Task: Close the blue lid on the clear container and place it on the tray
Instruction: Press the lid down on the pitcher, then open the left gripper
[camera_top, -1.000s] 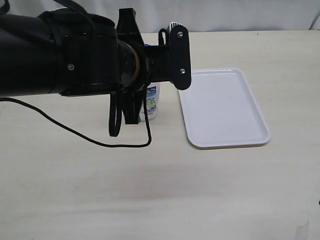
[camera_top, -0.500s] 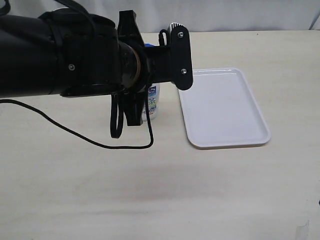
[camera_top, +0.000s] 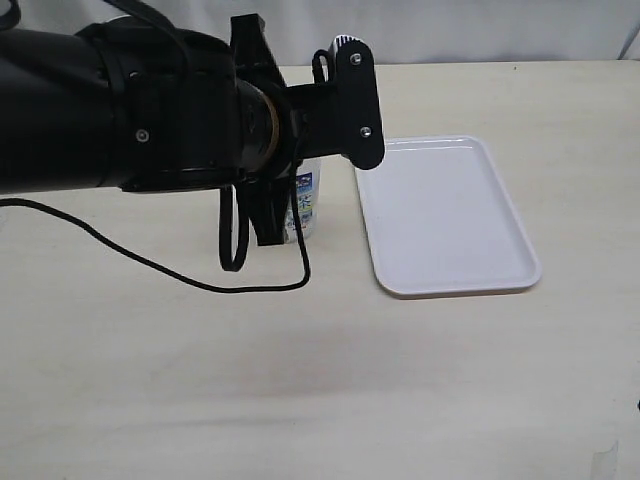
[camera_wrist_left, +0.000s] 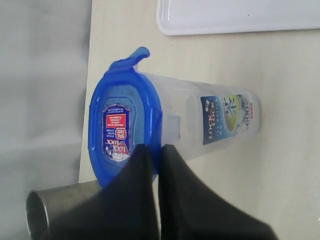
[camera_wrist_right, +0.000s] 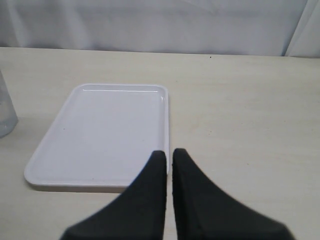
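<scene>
Over table (camera_top: 300, 380), left gripper (camera_wrist_left: 155, 148) fingers nearly touching, tips at lid (camera_wrist_left: 120, 130) rim. Lid on top of container (camera_wrist_left: 200, 120), one flap sticking up. Container upright on table, just beside tray (camera_top: 450, 215), not on it. Steel cup (camera_wrist_left: 37, 215) beside container. Right gripper (camera_wrist_right: 168, 152) fingers nearly touching too, holding nothing, away from tray.

Tall clear plastic container (camera_wrist_left: 210, 120), labelled, stands upright just beside a flat white rectangular tray (camera_top: 445, 215); blue flap-lock lid (camera_wrist_left: 125, 135) sits on top.
</scene>
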